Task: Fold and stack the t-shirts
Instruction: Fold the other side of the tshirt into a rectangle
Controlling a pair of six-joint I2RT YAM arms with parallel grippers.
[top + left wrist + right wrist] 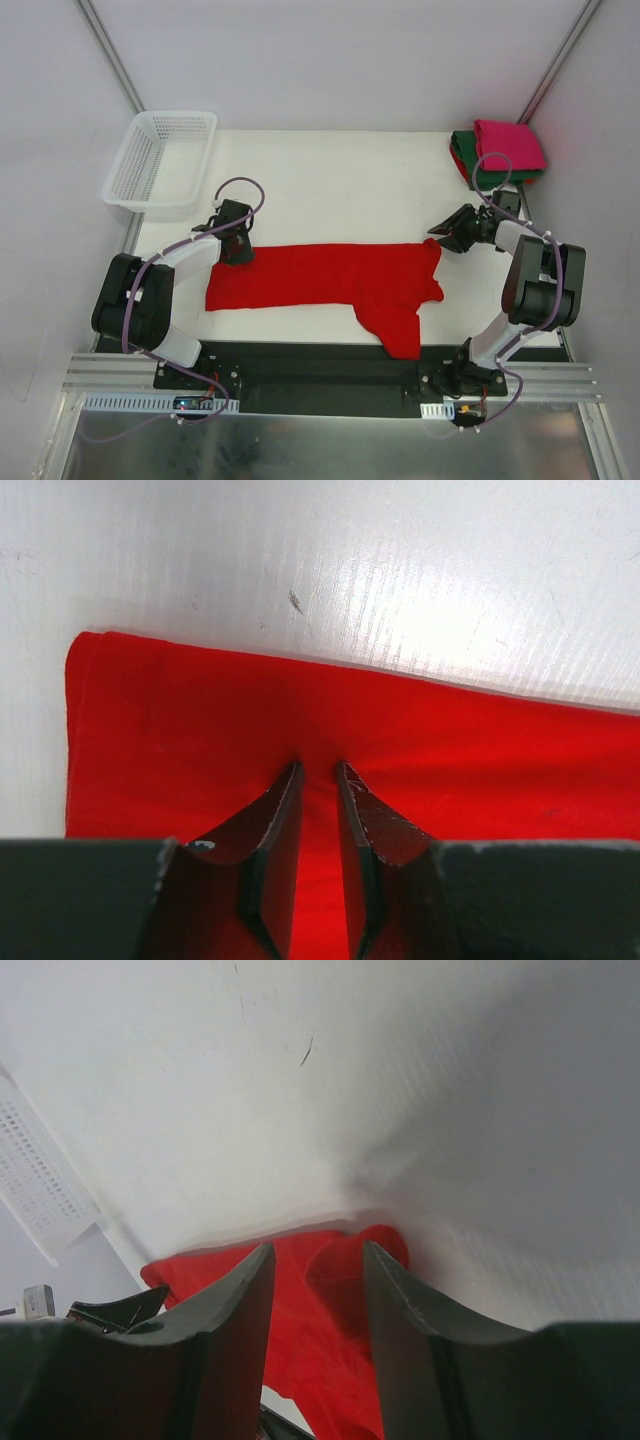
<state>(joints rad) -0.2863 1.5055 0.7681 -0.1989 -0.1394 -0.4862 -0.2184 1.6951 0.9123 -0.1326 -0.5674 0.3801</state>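
Red t-shirt (pixel 330 280) lies flat along the tabletop's (pixel 340 190) near edge. Left gripper (pixel 318 770) tips on its far-left edge, jaws nearly closed; a pinch cannot be told. Right gripper (pixel 440 236) half open, empty, just off its right edge. Pink t-shirt (pixel 508 145) on green t-shirt (pixel 465 155), far-right corner; bare surface between.

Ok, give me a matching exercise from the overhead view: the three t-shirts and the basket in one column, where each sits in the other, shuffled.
Things:
1. red t-shirt
2. pink t-shirt
3. green t-shirt
4. basket

Places:
A. far left corner of the table
B. far right, under another shirt
C. laid out across the middle
D. far right, on top of the pile

Pairs: 1-C, 2-D, 3-B, 4-A
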